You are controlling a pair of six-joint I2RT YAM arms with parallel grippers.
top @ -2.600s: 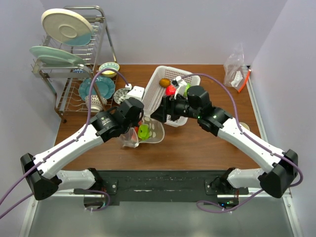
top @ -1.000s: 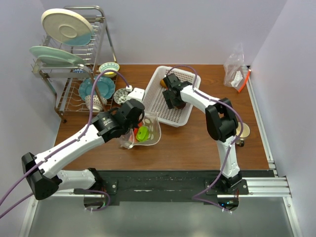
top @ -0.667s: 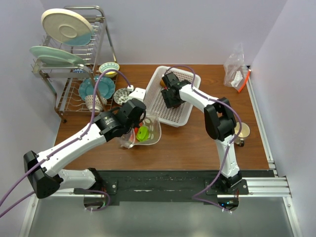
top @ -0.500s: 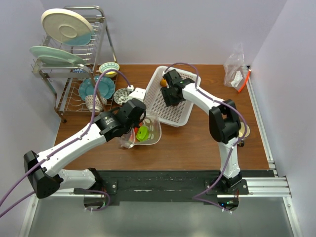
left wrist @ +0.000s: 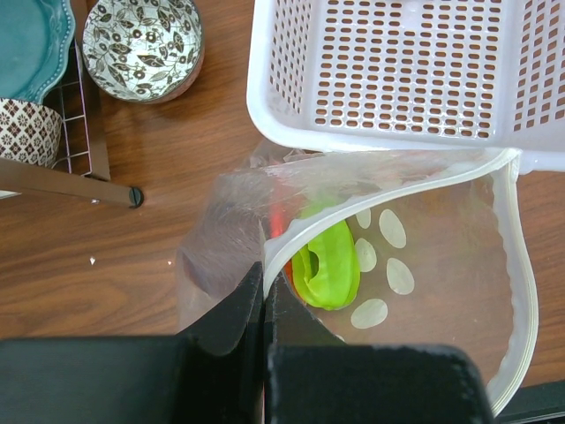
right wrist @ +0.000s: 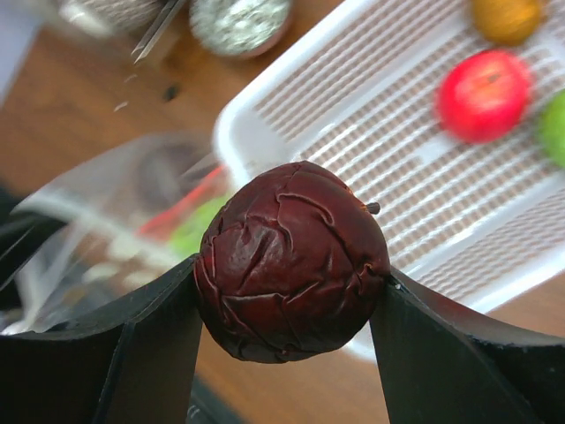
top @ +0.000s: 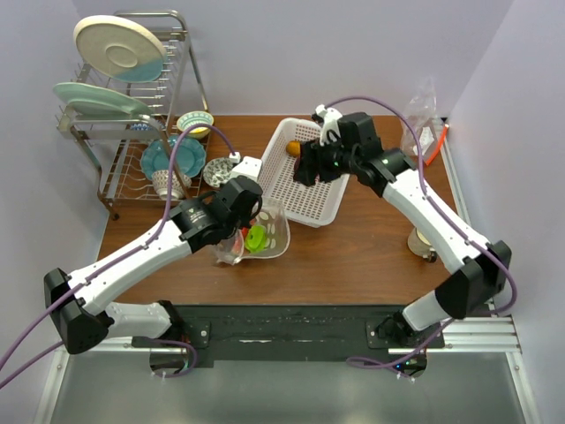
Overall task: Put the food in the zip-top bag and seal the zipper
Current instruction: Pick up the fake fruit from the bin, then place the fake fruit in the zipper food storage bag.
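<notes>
My right gripper (right wrist: 291, 269) is shut on a dark purple wrinkled ball (right wrist: 291, 221) and hovers (top: 306, 168) above the white basket (top: 291, 196). A red apple (right wrist: 484, 95), a small orange (right wrist: 505, 18) and a green ball (right wrist: 554, 124) lie in the basket (right wrist: 371, 97). My left gripper (left wrist: 265, 284) is shut on the pale zipper (left wrist: 388, 181) of the zip-top bag (top: 265, 231), holding its mouth open beside the basket's near edge. A green piece (left wrist: 327, 265) and an orange carrot (left wrist: 278, 216) lie inside the bag.
A dish rack (top: 132, 115) with plates stands at the back left, with a patterned bowl (left wrist: 141, 40) beside it. Another clear bag with a red-orange strip (top: 422, 124) leans in the back right corner. A cup (top: 424, 240) stands under the right arm.
The right gripper closed on the dark purple ball in the basket and lifted it; the arm has swung up and to the right. The left gripper still holds the bag.
</notes>
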